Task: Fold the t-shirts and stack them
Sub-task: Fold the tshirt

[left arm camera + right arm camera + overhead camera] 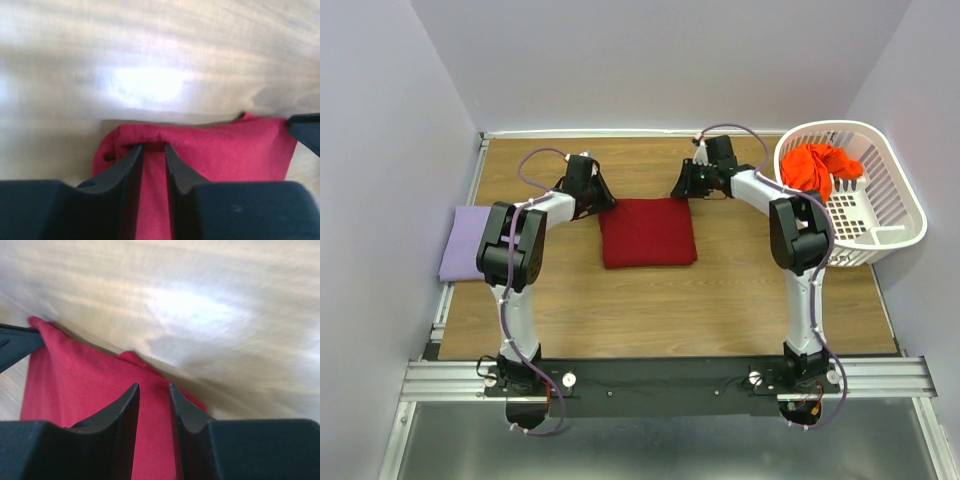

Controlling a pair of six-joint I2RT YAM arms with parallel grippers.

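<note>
Wood table (740,290): folded crimson t-shirt (647,232), long axis left-right.

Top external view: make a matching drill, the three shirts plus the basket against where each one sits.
Things:
1. dark red t-shirt
2. lavender t-shirt
3. orange-red t-shirt
4. white basket

Places:
A. bunched inside the basket
B. left edge of the table
C. far right corner of the table
D. middle of the table, folded

Pairs: 1-D, 2-B, 3-A, 4-C
</note>
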